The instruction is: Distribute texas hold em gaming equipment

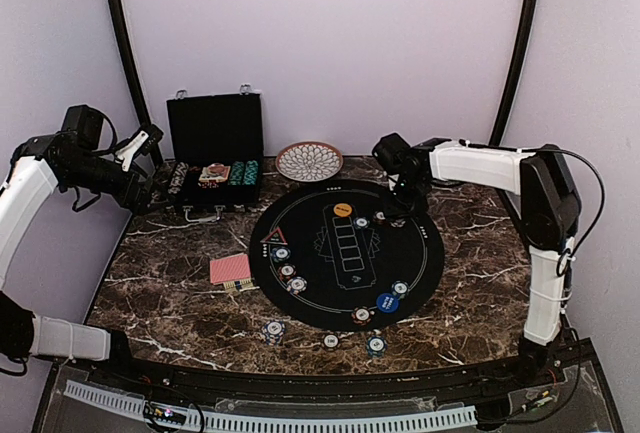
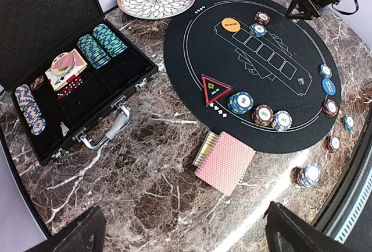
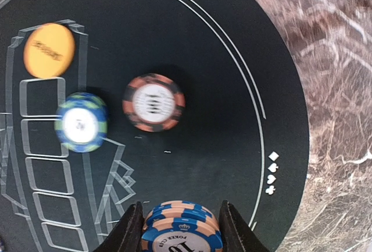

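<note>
the right fingers (image 3: 181, 220) are closed onto a small stack of blue-and-peach chips (image 3: 181, 237), one finger pressed to each side of it, over the part of the round black mat (image 1: 345, 253) that faces the far right corner of the bench (image 1: 170, 293). whether the stack rests on the mat cannot be told. just past it on the mat lie a single orange-and-black chip (image 3: 153, 102), a blurred green-and-blue chip (image 3: 81, 121) and the orange button disc (image 3: 49, 49), which sits at the far end of the printed row of card boxes.

the left fingers (image 2: 186, 217) are spread wide with nothing between them, held up over the left edge of the bench near the far left corner. beside them the black case (image 1: 215, 128) stands open at that corner, with rows of chips (image 2: 102, 42) in its tray. the patterned dish (image 1: 309, 161) sits at the far edge, just right of the case.

the red-backed deck (image 2: 225, 162) lies on bare bench, just off the mat's rim on the left-edge side. the red triangle marker (image 2: 215, 89) is on the mat near that rim, with three chips (image 2: 263, 114) in a line next to it. the blue button disc (image 1: 388, 302) is on the mat's near right part. three more chips (image 1: 272, 331) lie between the mat and the near edge.
</note>
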